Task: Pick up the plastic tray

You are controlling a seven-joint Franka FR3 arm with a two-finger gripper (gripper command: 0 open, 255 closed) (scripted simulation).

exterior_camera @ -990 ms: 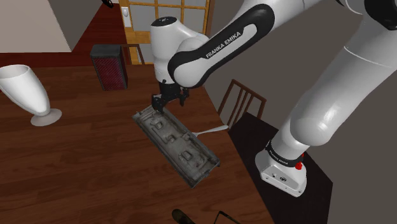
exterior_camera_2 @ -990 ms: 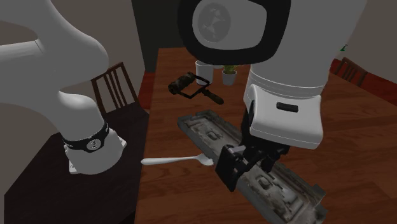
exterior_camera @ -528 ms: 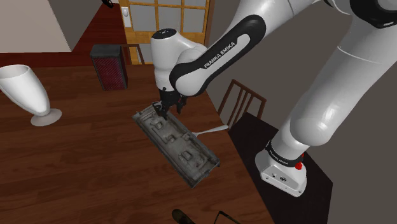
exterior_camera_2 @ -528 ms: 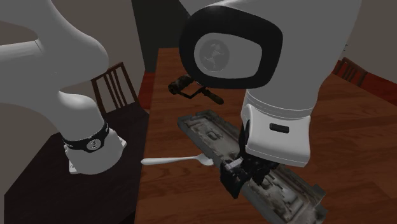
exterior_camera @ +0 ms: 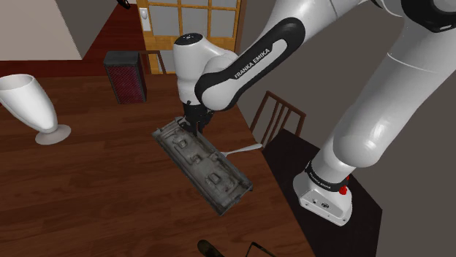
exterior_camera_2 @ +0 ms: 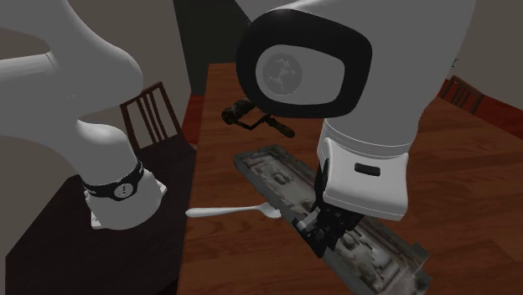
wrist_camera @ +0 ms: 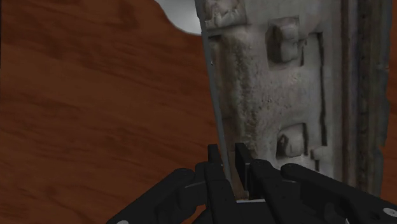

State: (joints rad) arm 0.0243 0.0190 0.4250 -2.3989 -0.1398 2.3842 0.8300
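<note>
White capitals "FRANKA EMIKA" along the dark band of the Franka arm (exterior_camera: 252,62). Fainter lettering on the black base ring (exterior_camera: 326,184), too small to read.

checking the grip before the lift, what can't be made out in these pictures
Shoulder view: tips of the end effector blend into the tray rim; contact unclear.
Second exterior view: the arm hides part of the tray and the table behind.
Wrist view: tray ends cut off by picture edges.
Shoulder view: dark object cut by bottom edge; unidentifiable.
</note>
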